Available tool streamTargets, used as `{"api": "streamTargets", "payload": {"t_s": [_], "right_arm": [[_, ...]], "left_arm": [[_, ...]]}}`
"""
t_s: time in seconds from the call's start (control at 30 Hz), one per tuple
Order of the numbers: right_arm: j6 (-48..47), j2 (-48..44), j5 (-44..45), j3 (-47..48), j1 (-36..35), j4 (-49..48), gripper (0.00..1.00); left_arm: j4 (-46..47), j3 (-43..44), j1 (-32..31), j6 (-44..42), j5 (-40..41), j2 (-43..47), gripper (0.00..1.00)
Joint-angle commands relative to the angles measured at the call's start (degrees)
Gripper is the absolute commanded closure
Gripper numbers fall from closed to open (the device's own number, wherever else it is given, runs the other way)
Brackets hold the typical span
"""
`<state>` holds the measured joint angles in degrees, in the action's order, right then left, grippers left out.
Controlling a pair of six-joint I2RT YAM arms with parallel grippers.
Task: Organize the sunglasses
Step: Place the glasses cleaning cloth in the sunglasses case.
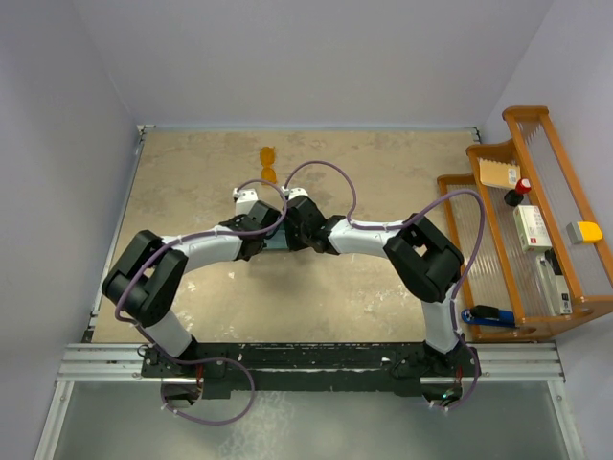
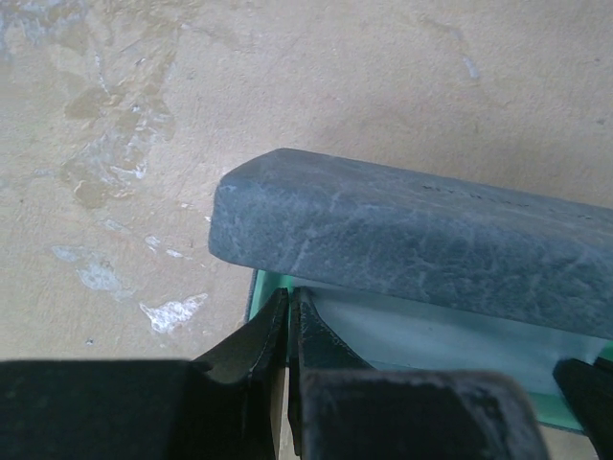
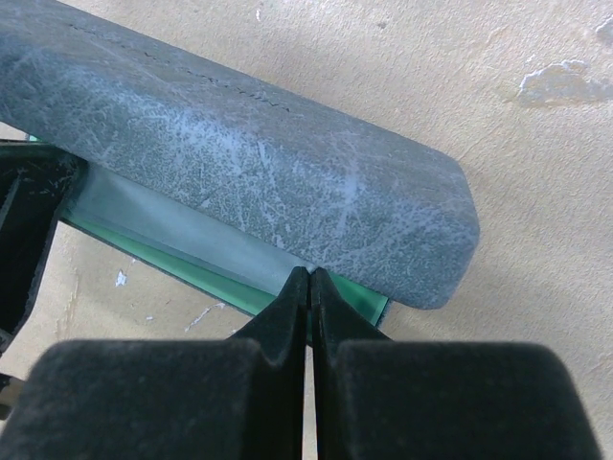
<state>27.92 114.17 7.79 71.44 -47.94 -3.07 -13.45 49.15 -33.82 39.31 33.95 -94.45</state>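
Mottled beige tabletop (image 1: 192, 172) carries everything. The left gripper (image 2: 289, 299) is pinched fully shut at the teal lip of the rectangular grey-blue case (image 2: 412, 230); any hold is unclear. Just beyond both arms lie the small orange-lensed sunglasses (image 1: 269, 164), 2 lenses stacked near-to-far, probably nearer this arm. The right gripper (image 3: 309, 278) is equally shut.

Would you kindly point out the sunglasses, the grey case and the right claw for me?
sunglasses (image 1: 268, 163): top view, where the orange lenses meet.
grey case (image 3: 259, 163): right wrist view, middle of its lid.
right claw (image 3: 308, 280): right wrist view, between its shut fingertips.
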Motion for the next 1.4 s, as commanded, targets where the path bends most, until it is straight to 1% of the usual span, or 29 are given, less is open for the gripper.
{"api": "streamTargets", "payload": {"t_s": [0.0,0.37,0.47,0.5,0.57,0.63,0.7,0.83,1.0,1.17,1.23,1.3,1.37], "right_arm": [[0.01,0.46,0.76,0.04,-0.01,0.67,1.00],[0.03,0.33,1.18,-0.32,-0.15,0.61,0.99],[0.03,-0.29,1.79,-0.88,-0.18,0.22,0.93],[0.03,-0.61,2.05,-1.01,-0.24,0.18,0.89],[-0.02,-1.00,2.47,-1.04,-0.24,0.17,0.81],[-0.11,-1.29,2.64,-0.85,-0.22,0.21,0.77],[-0.15,-1.66,2.99,-0.53,-0.28,0.57,0.74],[-0.49,-2.73,3.55,-0.09,-0.29,1.02,0.73],[-1.07,-4.50,4.76,0.37,-0.22,1.99,0.66],[-1.38,-6.56,5.82,0.28,-0.29,2.46,0.63],[-1.46,-7.41,5.92,0.16,-0.23,2.47,0.66],[-1.63,-8.29,5.79,-0.14,-0.27,1.98,0.79],[-1.73,-8.84,5.55,-0.45,-0.29,1.32,0.96]], "left_arm": [[-1.34,1.62,0.69,-0.91,1.82,0.23,1.00],[-2.47,1.64,0.69,-0.56,0.33,1.43,1.00],[-2.86,1.95,0.69,-0.35,0.51,2.35,1.00],[-3.15,2.10,0.73,-0.34,0.69,2.93,0.99],[-3.61,2.69,0.69,-0.35,0.93,3.91,0.94],[-3.96,3.14,0.69,-0.36,1.02,4.80,0.92],[-4.20,3.64,0.69,-0.42,1.17,5.65,0.91],[-4.48,3.92,0.69,-0.47,1.54,6.81,0.89],[-2.06,2.53,0.69,-0.31,0.63,9.04,0.89],[-1.32,2.02,0.69,0.03,0.20,9.66,0.90],[-0.57,1.52,0.69,0.09,-0.40,10.20,0.94],[0.22,0.87,0.69,0.19,-0.57,10.74,1.00],[0.96,0.39,0.69,0.52,-1.00,11.01,1.00]]}}
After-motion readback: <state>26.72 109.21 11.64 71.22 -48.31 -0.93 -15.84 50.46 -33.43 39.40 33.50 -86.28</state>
